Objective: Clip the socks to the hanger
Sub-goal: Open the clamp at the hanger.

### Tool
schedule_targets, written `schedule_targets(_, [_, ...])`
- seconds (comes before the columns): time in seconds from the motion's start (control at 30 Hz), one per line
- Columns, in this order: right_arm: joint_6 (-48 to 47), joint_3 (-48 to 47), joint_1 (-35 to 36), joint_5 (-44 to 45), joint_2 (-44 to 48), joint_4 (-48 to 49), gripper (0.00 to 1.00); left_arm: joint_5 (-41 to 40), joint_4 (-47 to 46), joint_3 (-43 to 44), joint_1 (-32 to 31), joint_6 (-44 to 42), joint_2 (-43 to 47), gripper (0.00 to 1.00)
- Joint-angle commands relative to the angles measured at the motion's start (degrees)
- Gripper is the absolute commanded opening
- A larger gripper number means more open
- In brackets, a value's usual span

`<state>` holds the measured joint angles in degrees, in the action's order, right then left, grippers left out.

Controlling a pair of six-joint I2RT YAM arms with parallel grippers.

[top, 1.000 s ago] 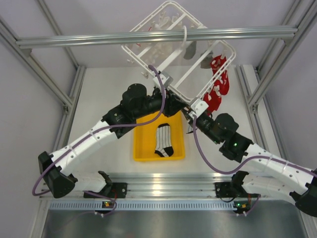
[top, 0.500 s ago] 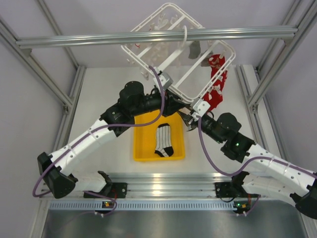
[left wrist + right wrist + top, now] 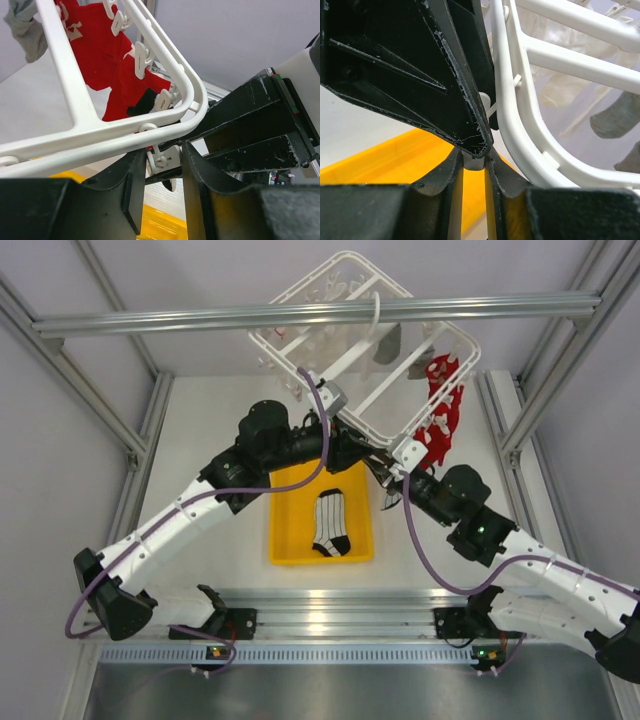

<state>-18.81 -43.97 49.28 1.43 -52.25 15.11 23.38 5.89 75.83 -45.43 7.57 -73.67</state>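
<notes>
The white hanger (image 3: 372, 430) hangs from the beam, with red socks (image 3: 441, 410) clipped on its right side. Both grippers meet under its near corner. My left gripper (image 3: 372, 458) sits beneath the rim (image 3: 75, 137), its jaws closed on both sides of a dangling white clip (image 3: 167, 159). My right gripper (image 3: 474, 157) comes in from the right, its tips just below that clip. It is shut on a small grey-white piece (image 3: 474, 161) of a plastic clip; the left finger hides the rest. A striped sock (image 3: 332, 523) lies in the yellow tray.
The yellow tray (image 3: 290, 540) sits on the table under both grippers. The grey aluminium beam (image 3: 200, 320) crosses overhead and carries the hanger's hook. Grey socks (image 3: 385, 340) hang at the hanger's far side. Frame posts stand at the left and right.
Both grippers stay at the hanger's near corner. The hanger and the red socks have swung slightly, and the right wrist has edged a little up and right.
</notes>
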Motion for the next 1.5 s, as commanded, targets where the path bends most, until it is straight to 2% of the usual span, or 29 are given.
schedule_targets(0.0, [-1.1, -3.6, -0.4, 2.3, 0.7, 4.0, 0.00, -1.3, 1.6, 2.8, -0.6, 3.2, -0.9, 0.36])
schedule_targets(0.27, [-1.4, -3.9, -0.4, 2.8, 0.6, 3.1, 0.00, -4.0, 2.4, 3.3, -0.7, 1.7, -1.5, 0.53])
schedule_targets(0.37, [-1.4, -3.9, -0.3, 3.0, 0.7, 2.8, 0.00, -5.3, 2.3, 3.4, -0.6, 1.4, -1.7, 0.52])
schedule_targets(0.5, [-1.4, -3.9, -0.1, 2.9, 0.6, 2.2, 0.00, -7.7, 1.8, 3.5, -0.6, 1.2, -1.7, 0.41])
schedule_targets(0.57, [-1.7, -3.9, -0.1, 2.7, 0.5, 1.6, 0.00, -8.3, 1.3, 3.4, -0.6, 1.7, -1.6, 0.29])
schedule_targets(0.63, [-1.5, -3.8, -0.1, 2.6, 0.5, 1.2, 0.00, -8.3, 0.9, 3.3, -0.7, 2.4, -1.3, 0.23])
schedule_targets(0.67, [-1.6, -3.8, -0.1, 2.5, 0.4, 0.8, 0.00, -8.3, 0.4, 3.1, -0.7, 3.0, -1.2, 0.14])
schedule_targets(0.7, [-1.3, -3.8, -0.1, 2.6, 0.3, 0.4, 0.00, -8.2, 0.5, 3.0, -0.6, 3.3, -1.2, 0.10])
schedule_targets(0.73, [-1.1, -3.9, -0.1, 2.8, 0.2, -0.3, 0.01, -7.8, 0.5, 3.1, -0.6, 3.5, -1.4, 0.05])
schedule_targets(0.77, [-0.3, -4.2, -0.1, 3.0, 0.1, -1.7, 0.07, -7.4, 1.2, 3.2, -0.6, 4.1, -1.6, 0.00])
schedule_targets(0.8, [0.3, -4.3, -0.1, 3.8, 0.2, -2.4, 0.14, -7.3, 1.5, 3.3, -0.6, 4.5, -1.8, 0.00])
schedule_targets(0.83, [0.6, -4.3, -0.1, 4.0, 0.3, -3.2, 0.27, -7.4, 1.8, 3.3, -0.6, 4.7, -2.0, 0.00])
schedule_targets(0.93, [2.3, -3.8, -0.2, 3.1, 2.0, -5.6, 0.45, -7.3, 2.2, 3.3, -0.5, 4.8, -2.3, 0.00])
schedule_targets(1.03, [2.8, -2.5, -0.2, -1.2, 4.8, -9.8, 0.58, -8.1, 2.2, 3.6, -0.6, 4.7, -2.5, 0.00])
schedule_targets(1.2, [-1.0, 1.8, -0.2, -15.5, 7.8, -17.9, 0.59, -8.0, 1.8, 4.4, -0.5, 5.4, -3.3, 0.00])
schedule_targets(1.3, [-1.3, 2.4, -0.1, -20.7, 4.5, -21.5, 0.57, -7.8, 1.6, 4.7, -0.5, 5.5, -3.6, 0.00])
schedule_targets(1.4, [-0.7, 2.0, 0.3, -21.2, -1.1, -22.9, 0.53, -8.1, 1.5, 4.8, -0.6, 5.7, -3.7, 0.00])
schedule_targets(1.47, [-0.3, 3.4, 1.3, -20.1, -3.6, -19.7, 0.50, -8.0, 1.4, 4.9, -0.6, 5.8, -3.8, 0.00])
